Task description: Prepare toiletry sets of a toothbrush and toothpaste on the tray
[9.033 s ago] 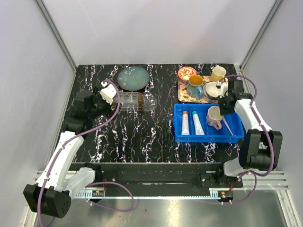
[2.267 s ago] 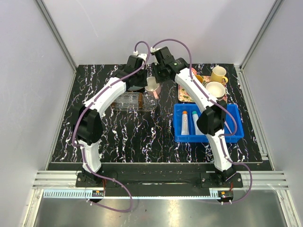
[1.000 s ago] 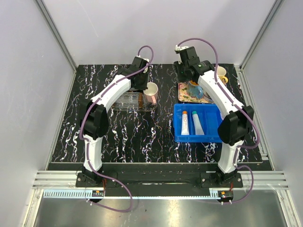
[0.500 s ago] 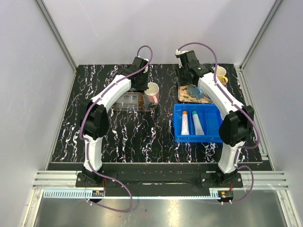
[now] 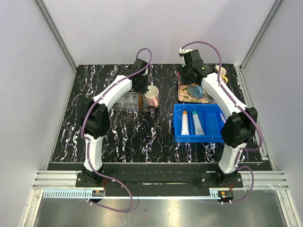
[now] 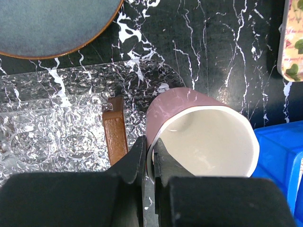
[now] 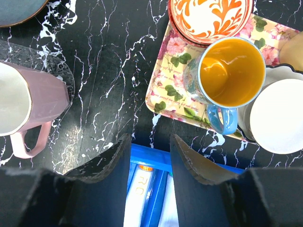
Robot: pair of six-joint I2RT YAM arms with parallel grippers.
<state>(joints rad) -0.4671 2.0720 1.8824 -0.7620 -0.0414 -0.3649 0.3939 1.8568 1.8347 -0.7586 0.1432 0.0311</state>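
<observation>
My left gripper is shut on the near rim of a pink mug, which stands at the right end of the clear tray, beside its brown-ended rack. From above, the mug shows just right of the tray. My right gripper is open and empty, high over the far edge of the blue bin. Two toothpaste tubes lie in that bin, one orange-capped and one teal-capped. The toothbrush is hidden; my right arm covers the bin's right part.
A patterned square tray holds a blue mug with an orange inside, an orange-patterned bowl and a white cup. A blue-grey plate lies behind the clear tray. A yellow mug stands at the back right.
My right arm has drawn away to the right, over the patterned tray. My left gripper has shifted the pink mug slightly nearer, still holding its rim.
</observation>
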